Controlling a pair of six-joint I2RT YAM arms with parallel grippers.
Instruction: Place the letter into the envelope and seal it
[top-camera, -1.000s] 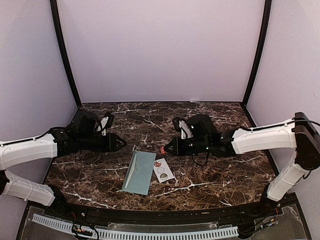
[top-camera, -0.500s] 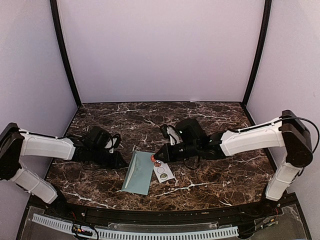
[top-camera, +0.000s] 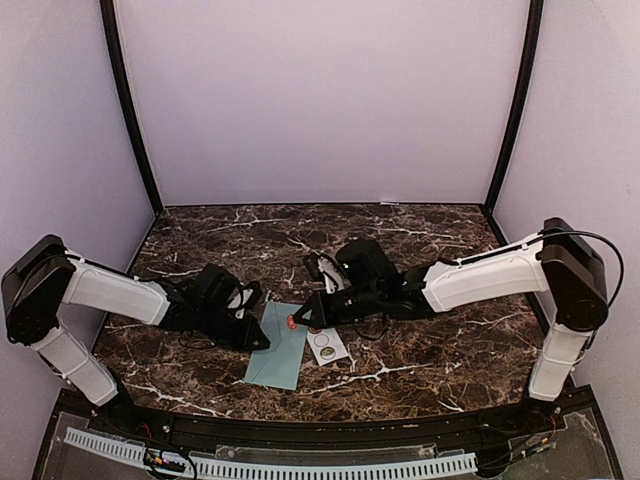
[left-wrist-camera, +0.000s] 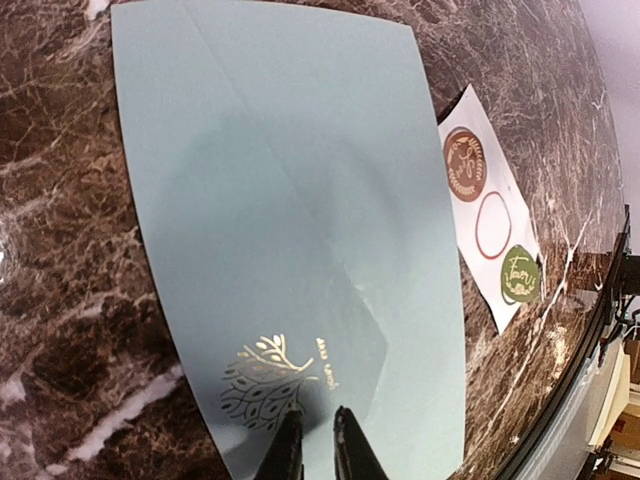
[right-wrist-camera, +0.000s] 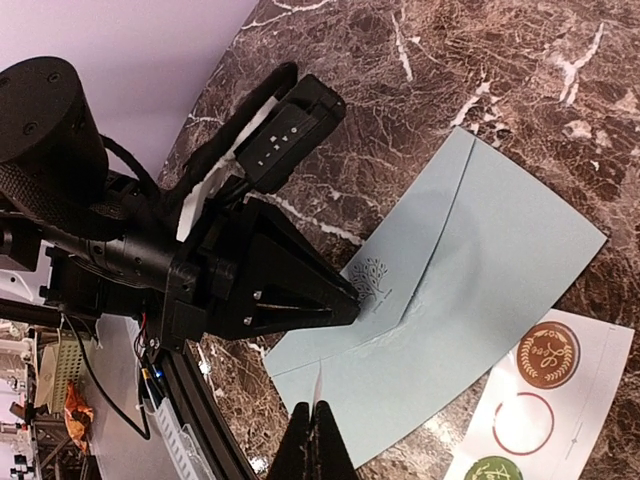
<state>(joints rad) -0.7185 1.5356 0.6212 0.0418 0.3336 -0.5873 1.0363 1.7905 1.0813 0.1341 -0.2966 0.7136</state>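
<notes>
The envelope lies flat on the dark marble surface, with its flap side up and the flap folded down; you see no letter anywhere, so it is probably already inside. The envelope's long axis runs from its near end away from the arm bases, leaning slightly right.

Your left pincer sits at the envelope's left long edge, about midway along, by the gold emblem; its tips are drawn almost together with only a sliver between, gripping nothing, and seem to rest on the paper as a hold-down.

Your right pincer hangs over the envelope's far half, clenched on what looks like a small red sticker. The flap's point lies toward the envelope's middle, just nearward of that pincer, so the right arm is the one placed to seal.

The sticker sheet lies just beside the envelope's right long edge, carrying a brown seal, an empty red ring and a green seal.

Room is tight between the two pincers above the envelope; bare surface opens beyond the envelope's far end and to the right of the sheet; the surface's front rim lies not far past the envelope's near end.
</notes>
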